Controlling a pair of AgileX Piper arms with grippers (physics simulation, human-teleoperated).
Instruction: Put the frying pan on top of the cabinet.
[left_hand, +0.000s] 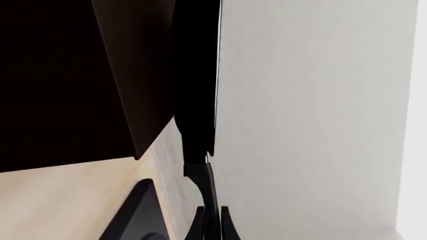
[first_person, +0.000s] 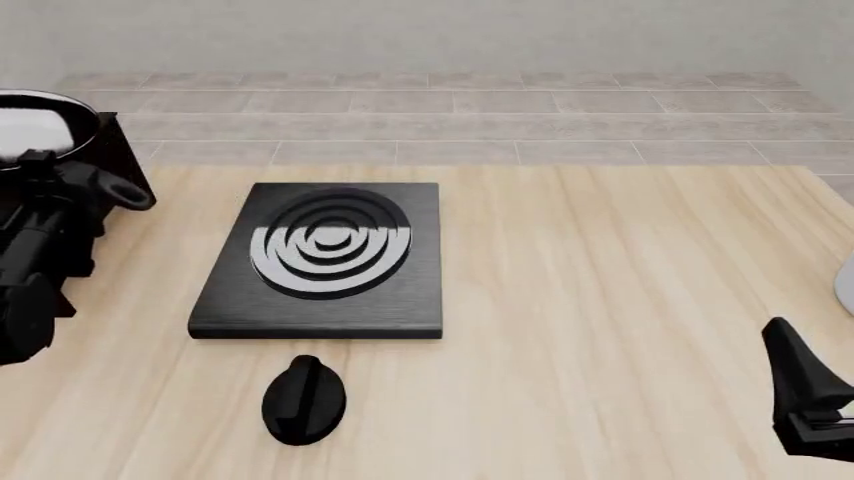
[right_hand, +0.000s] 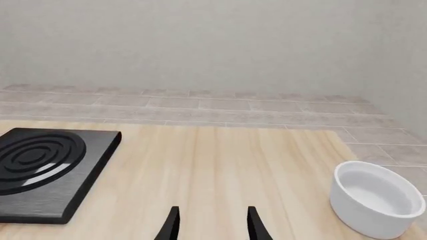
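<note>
Seemingly mid-placement, the left pincer (left_hand: 211, 226) pinched the frying pan (left_hand: 195, 75) by its handle beside the cabinet (left_hand: 60, 85). From the front, the pan sat at ten o'clock on the cabinet top. At four o'clock, the right pincer (right_hand: 212, 225) waited open above the desk (right_hand: 220, 165).

Light is soft and even, with no clear source. The tabletop (first_person: 601, 300) is bright and sharply rendered, without blur or edge distortion. Shadows are faint, only thin dark rims under the stove plate (first_person: 320, 260). Its silver rings show a pale sheen. The cabinet (left_hand: 60, 80) reads nearly black, its detail lost.
</note>
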